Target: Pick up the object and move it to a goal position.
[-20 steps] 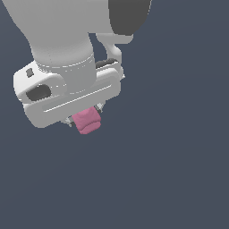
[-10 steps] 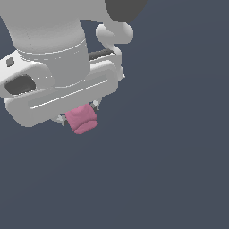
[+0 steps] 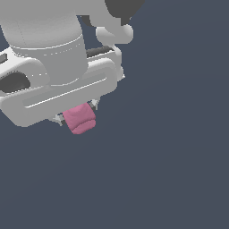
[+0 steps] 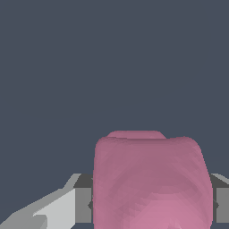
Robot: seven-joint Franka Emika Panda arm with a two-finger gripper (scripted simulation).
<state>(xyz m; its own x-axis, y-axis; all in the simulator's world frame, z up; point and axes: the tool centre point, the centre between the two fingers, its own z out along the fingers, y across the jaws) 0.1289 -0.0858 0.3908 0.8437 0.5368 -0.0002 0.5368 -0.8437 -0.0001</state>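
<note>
The object (image 3: 79, 118) is a small pink matte lump with rounded edges. It hangs under the white hand of the arm at the exterior view's left, off the dark ground. My gripper (image 3: 77, 112) is shut on it, and only the finger tips (image 3: 94, 105) show beside it. In the wrist view the object (image 4: 152, 183) fills the space between the two grey fingers (image 4: 83, 199), which press on its sides. No goal mark shows in either view.
A plain dark blue-grey ground (image 3: 170, 156) spreads under the hand in both views. The arm's bulky white wrist (image 3: 49, 58) covers the upper part of the exterior view's left.
The hand with the pink object has risen and come nearer the exterior camera, shifting slightly toward that view's left. The grip on the object is unchanged.
</note>
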